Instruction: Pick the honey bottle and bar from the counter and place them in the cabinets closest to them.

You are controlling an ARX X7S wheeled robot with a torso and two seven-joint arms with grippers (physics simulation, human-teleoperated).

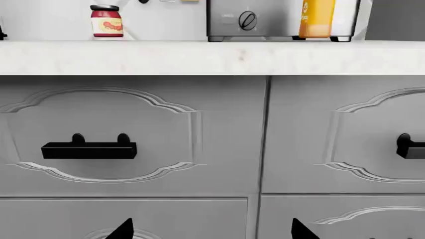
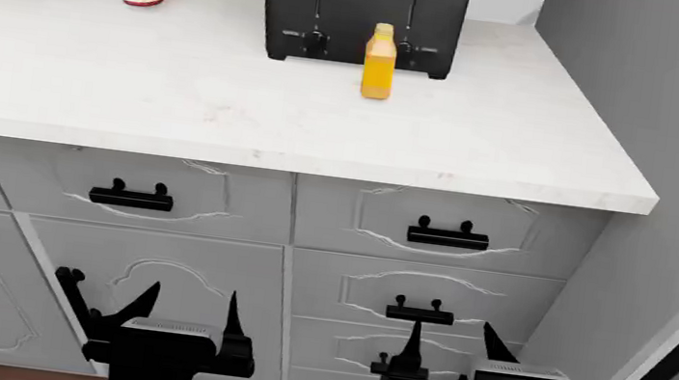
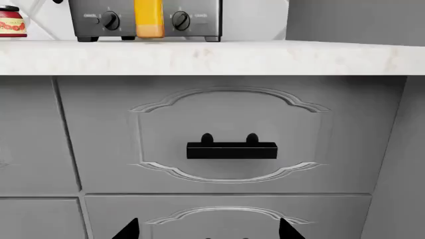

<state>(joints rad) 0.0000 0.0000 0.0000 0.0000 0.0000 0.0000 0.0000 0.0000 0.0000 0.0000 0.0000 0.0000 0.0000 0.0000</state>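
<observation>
White marble surface (image 2: 130,96): honey bottle (image 2: 380,62), set against toaster (image 2: 362,8), could be toppled by spread, empty left claw (image 2: 146,314) and right claw (image 2: 452,345).

Amber honey bottle (image 2: 380,63) with yellow cap, upright on white marble counter (image 2: 197,85)

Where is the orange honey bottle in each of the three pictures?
Head view: the honey bottle stands on the counter, in front of the toaster.
Left wrist view: honey bottle at the toaster's front, top cut off.
Right wrist view: honey bottle between the toaster's knobs.
Shared landmark: the toaster.
</observation>
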